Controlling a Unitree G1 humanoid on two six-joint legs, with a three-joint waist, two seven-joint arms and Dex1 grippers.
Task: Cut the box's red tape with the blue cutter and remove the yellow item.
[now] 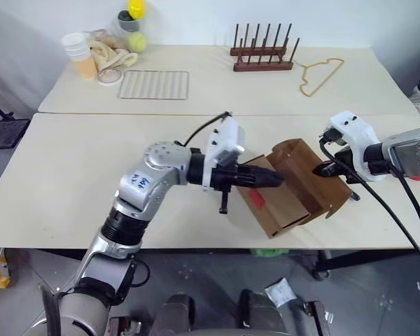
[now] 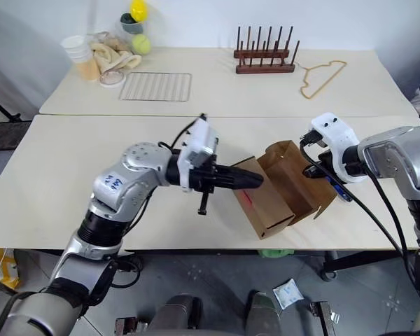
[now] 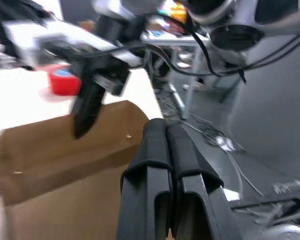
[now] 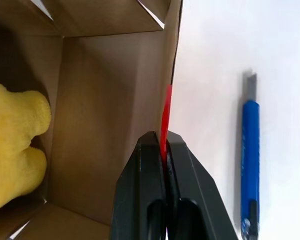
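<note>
The box, brown cardboard, lies tipped on its side near the front edge of the near desk, right of centre, flaps open. A piece of red tape shows on its left front face; a second red strip stands on the edge of a side wall. The box's long axis runs from back-left to front-right, with the open mouth facing back-right toward the right tool.

Inside, at the far end of the cavity, sits the yellow item, fuzzy-surfaced and rounded.

The right tool is closed on the box's side wall at the red strip, fingers pinched together. The left tool is closed, fingers pressed flat together, empty, pointing right just over the box's upper left part.

The blue cutter lies flat on the desk beside the box's right side, dark tip away from the right wrist camera, apart from the wall.

Open desk surface lies left of the box. The far desk carries a wire rack, a wooden peg stand and a hanger.
</note>
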